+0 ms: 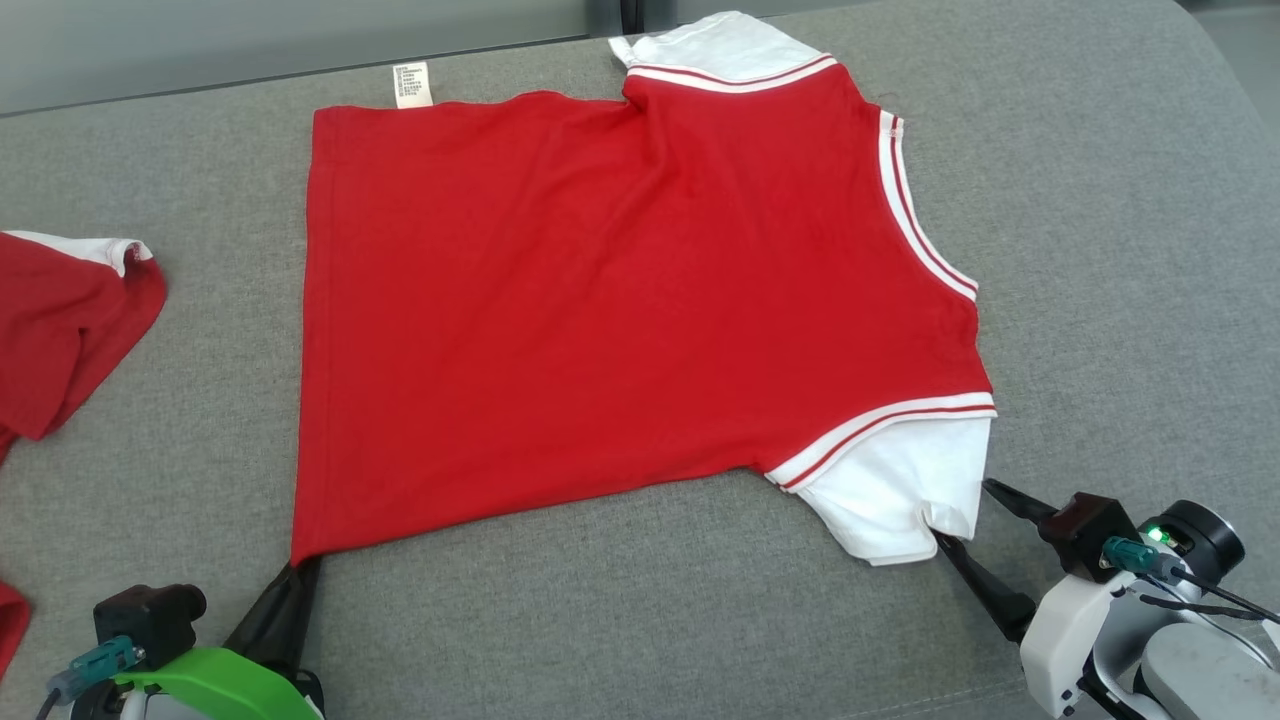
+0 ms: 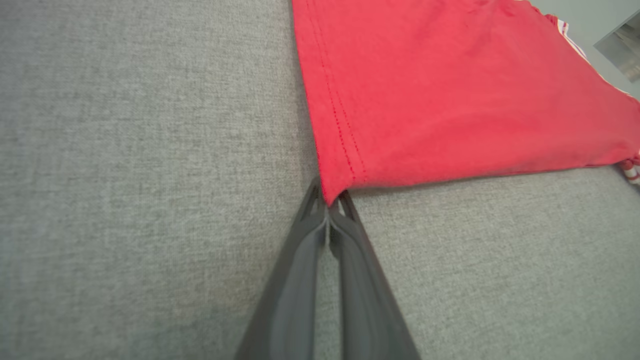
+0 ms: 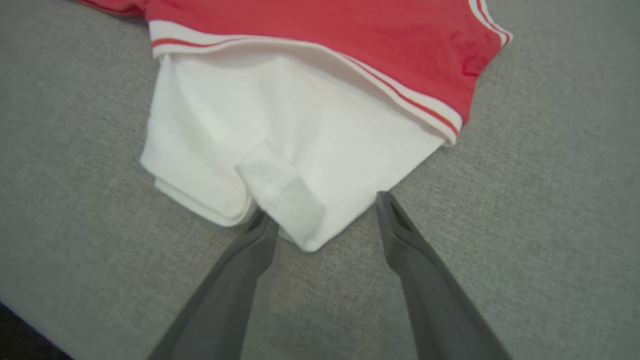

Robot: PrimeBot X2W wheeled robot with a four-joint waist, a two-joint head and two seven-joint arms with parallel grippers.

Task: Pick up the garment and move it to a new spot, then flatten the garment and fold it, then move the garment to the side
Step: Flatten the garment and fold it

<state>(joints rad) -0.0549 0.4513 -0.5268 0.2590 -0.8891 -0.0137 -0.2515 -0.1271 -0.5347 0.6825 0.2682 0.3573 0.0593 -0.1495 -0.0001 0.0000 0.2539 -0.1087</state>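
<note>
Red cloth is lying well off to the left gripper's (image 1: pixel 298 572) left: a second garment (image 1: pixel 60 320), apart from the job. That gripper is clenching the shirt's (image 1: pixel 620 300) near hem corner, the shirt spreading flat on the grey worktop (image 1: pixel 1100 200) ahead of it. The right gripper (image 1: pixel 962 512) is standing open, its fingers (image 3: pixel 425 280) straddling the edge of the white sleeve (image 1: pixel 900 490) just ahead, grasping nothing. Flattening is looking nearly done, by my judgement; the next move is calling for fresh grasps to fold. Counting: two grippers, two red garments, two sleeves on the shirt, one label (image 1: pixel 412 85).
</note>
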